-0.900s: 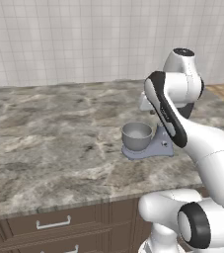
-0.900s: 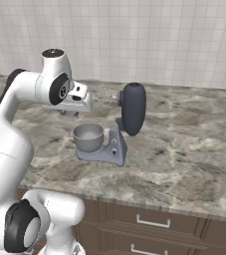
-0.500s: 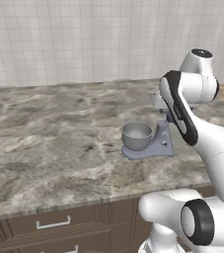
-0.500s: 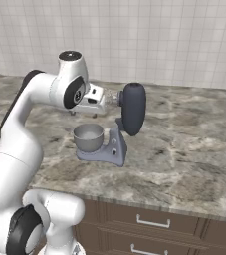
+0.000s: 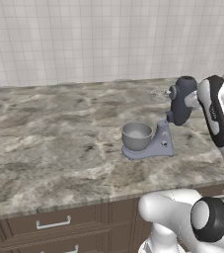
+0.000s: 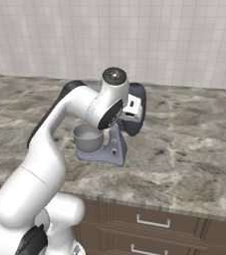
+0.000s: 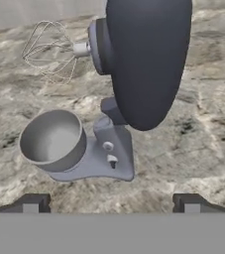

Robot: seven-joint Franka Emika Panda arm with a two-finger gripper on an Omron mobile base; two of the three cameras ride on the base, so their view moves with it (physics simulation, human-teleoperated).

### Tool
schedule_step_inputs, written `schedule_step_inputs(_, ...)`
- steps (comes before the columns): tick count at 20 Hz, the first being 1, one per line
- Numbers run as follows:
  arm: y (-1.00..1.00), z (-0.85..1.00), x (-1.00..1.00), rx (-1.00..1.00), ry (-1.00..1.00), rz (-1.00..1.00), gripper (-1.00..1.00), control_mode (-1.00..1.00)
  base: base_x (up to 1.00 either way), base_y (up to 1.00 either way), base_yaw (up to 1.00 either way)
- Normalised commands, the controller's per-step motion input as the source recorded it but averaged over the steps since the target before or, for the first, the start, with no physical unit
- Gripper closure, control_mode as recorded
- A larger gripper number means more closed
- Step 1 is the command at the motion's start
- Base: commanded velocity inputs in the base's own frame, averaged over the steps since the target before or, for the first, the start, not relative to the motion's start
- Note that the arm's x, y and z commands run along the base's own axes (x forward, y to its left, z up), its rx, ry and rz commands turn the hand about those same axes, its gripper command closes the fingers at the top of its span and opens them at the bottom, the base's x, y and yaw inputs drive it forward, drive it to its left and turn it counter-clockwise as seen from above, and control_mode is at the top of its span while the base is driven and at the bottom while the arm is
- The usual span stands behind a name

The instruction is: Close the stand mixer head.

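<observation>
Nearest the hand, the fingers (image 7: pixel 111 203) stand spread and released, gripping nothing, just short of the mixer head (image 7: pixel 146 59), which is tilted up on its neck above the steel bowl (image 7: pixel 52 139), whisk (image 7: pixel 47 52) projecting sideways, on the marble bench (image 5: pixel 44 143) before the tiled wall (image 5: pixel 84 39).

Both base views look forward and down from behind, sharing the stand mixer head (image 5: pixel 182 100) on the table (image 5: pixel 49 133); the hand view sits close, head at twelve o'clock.
</observation>
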Motion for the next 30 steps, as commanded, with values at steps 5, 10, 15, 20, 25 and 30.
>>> schedule_step_inputs(5,-1.00,0.00,0.06,0.00,-0.10,0.03,-1.00,-1.00,0.00,0.00,0.00)
schedule_step_inputs(10,-0.92,0.00,0.18,0.00,0.00,0.10,-1.00,-1.00,0.00,0.00,0.00)
schedule_step_inputs(15,-0.53,0.00,0.57,0.00,-0.03,0.12,-1.00,-1.00,0.00,0.00,0.00)
schedule_step_inputs(20,-0.20,-0.09,0.33,0.05,-0.18,0.02,-1.00,-1.00,0.00,0.00,0.00)
schedule_step_inputs(25,0.08,-0.40,0.61,0.07,-0.23,0.00,-1.00,-1.00,0.00,0.00,0.00)
schedule_step_inputs(30,0.43,-0.34,0.95,-0.13,-0.08,0.00,-1.00,-1.00,0.00,0.00,0.00)
